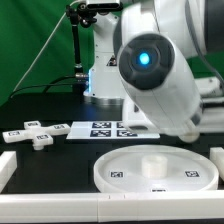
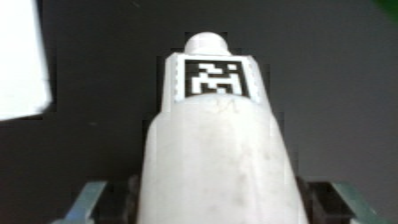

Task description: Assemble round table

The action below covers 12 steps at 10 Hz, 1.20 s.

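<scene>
One leg (image 2: 217, 135) clamped in the pincer (image 2: 214, 202); arm (image 1: 160, 70) hides part of marker board (image 1: 100, 128).

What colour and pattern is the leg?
White leg with a black-and-white square tag near its tip. Shows best in the wrist view.

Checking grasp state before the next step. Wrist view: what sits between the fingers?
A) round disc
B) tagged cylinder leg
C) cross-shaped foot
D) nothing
B: the leg runs out from between the fingers, tag facing the camera, while the cross-shaped foot and round disc lie on the table in the exterior view.
</scene>
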### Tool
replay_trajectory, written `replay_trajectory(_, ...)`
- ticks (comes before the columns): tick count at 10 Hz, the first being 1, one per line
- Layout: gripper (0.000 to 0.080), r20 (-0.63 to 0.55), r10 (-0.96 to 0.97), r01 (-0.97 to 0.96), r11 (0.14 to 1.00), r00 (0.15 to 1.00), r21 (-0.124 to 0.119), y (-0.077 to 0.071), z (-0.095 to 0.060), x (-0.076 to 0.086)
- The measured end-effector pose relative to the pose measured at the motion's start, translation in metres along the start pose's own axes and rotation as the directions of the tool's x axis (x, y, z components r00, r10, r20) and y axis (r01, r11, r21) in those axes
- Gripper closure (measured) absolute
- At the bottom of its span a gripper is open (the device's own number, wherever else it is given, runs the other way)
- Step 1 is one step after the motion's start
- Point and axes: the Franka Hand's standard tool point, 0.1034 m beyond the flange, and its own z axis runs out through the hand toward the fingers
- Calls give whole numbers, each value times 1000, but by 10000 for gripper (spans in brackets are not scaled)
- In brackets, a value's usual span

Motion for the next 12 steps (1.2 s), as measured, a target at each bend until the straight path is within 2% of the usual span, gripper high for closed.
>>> replay_trajectory(4,392,11,-42,42,998,999,36,2,-62,-23)
replay_trajectory(5,390,-8,-55,56,998,998,42,-3,-80,-22)
replay_trajectory(9,390,-43,-96,98,994,994,54,-1,-79,-11)
replay_trajectory(10,390,-73,-145,150,987,987,65,10,-76,-2)
replay_trajectory(11,390,-81,-174,185,971,981,149,19,-82,-1)
replay_trajectory(12,390,-83,-178,192,959,980,208,29,-95,-4)
